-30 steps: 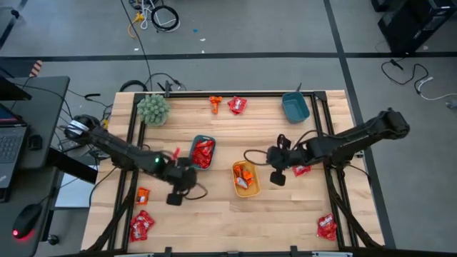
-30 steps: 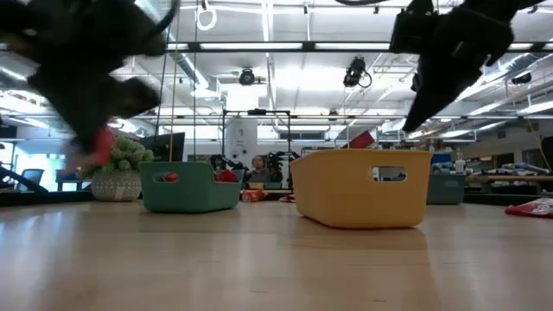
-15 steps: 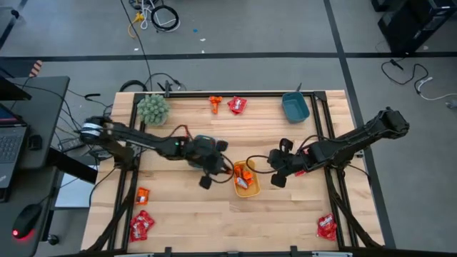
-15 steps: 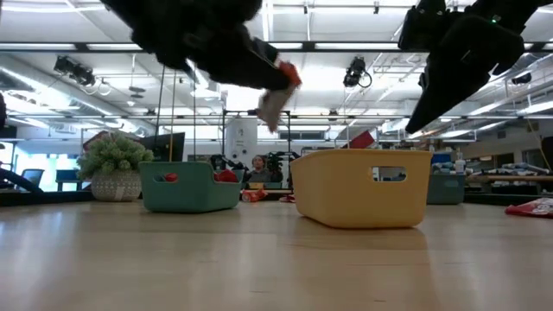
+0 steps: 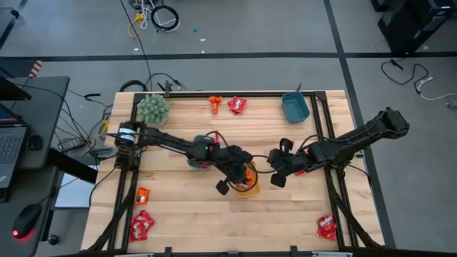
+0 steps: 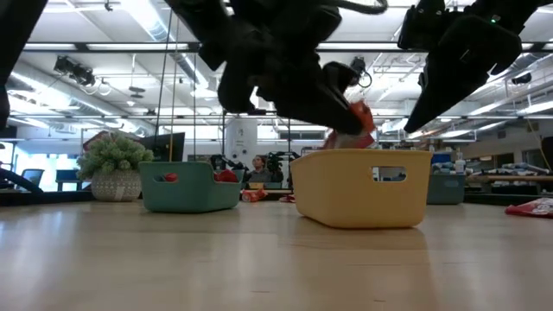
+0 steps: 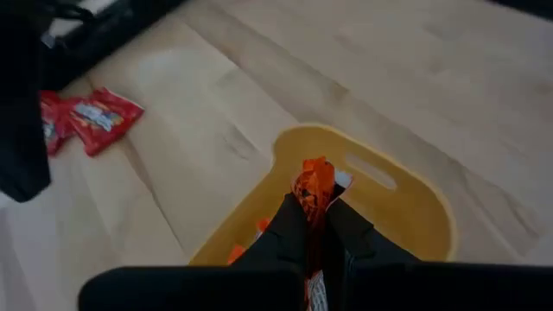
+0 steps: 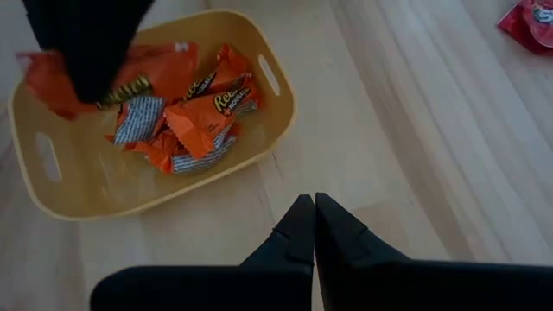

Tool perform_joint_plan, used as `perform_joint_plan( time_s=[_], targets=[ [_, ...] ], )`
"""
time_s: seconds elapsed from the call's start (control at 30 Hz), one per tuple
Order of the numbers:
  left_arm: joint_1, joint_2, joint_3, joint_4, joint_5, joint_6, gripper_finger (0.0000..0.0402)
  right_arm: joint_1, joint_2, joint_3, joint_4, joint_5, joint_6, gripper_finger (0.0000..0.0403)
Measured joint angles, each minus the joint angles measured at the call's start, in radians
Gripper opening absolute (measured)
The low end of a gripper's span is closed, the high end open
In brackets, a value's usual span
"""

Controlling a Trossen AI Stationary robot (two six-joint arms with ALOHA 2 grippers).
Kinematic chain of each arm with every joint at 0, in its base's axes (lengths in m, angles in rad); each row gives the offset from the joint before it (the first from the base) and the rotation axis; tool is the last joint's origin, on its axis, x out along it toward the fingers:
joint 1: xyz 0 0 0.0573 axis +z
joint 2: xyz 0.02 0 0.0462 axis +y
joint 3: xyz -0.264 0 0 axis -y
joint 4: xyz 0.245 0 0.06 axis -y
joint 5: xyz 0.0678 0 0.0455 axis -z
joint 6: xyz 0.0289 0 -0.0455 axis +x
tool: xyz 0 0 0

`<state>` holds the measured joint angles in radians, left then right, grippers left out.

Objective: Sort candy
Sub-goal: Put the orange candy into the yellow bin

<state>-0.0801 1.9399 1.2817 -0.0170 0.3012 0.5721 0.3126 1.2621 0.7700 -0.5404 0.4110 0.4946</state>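
Left pincer is hovering over the yellow tray near desk centre, pinching an orange candy w/ matching ones below, prob. for dropping; right pincer, pressed together & empty, is waiting just beside.

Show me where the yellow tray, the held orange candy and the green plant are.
yellow tray (image 6: 363, 194), low view, on its front wall.
orange candy (image 7: 314, 183), left wrist view, on the wrapper above the jaws.
green plant (image 5: 153, 108), high view, on its fuzzy top.
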Motion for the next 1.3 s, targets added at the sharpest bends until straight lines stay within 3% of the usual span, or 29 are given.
perform_joint_plan(
  time_s=[0.2,0.53,0.7,0.83,1.0,1.17,1.3],
  targets=[
    [-0.007,0.022,0.035,-0.04,-0.034,0.028,0.0037,0.0,0.0,0.0,0.0,0.0,0.0,0.0],
    [-0.012,0.022,0.035,-0.047,-0.048,-0.053,0.0151,0.0,0.0,0.0,0.0,0.0,0.0,0.0001],
    [-0.016,-0.016,0.035,-0.104,-0.157,-0.028,0.018,-0.001,0.0,0.0,0.0,0.013,-0.017,0.0001],
    [-0.018,-0.064,0.035,-0.197,-0.152,-0.029,0.0137,-0.004,0.0,0.0,0.03,0.022,-0.046,0.0],
    [-0.011,-0.084,0.009,-0.309,-0.117,-0.104,0.0017,-0.019,0.0,0.0,0.117,0.026,-0.137,0.0],
    [-0.011,-0.099,-0.06,-0.318,-0.121,-0.164,0.0006,-0.047,0.0,-0.041,0.302,0.011,-0.249,0.0],
    [-0.012,-0.152,-0.105,-0.304,-0.127,-0.206,0.0003,-0.095,0.0,-0.106,0.5,-0.089,-0.349,0.0]
  ],
)
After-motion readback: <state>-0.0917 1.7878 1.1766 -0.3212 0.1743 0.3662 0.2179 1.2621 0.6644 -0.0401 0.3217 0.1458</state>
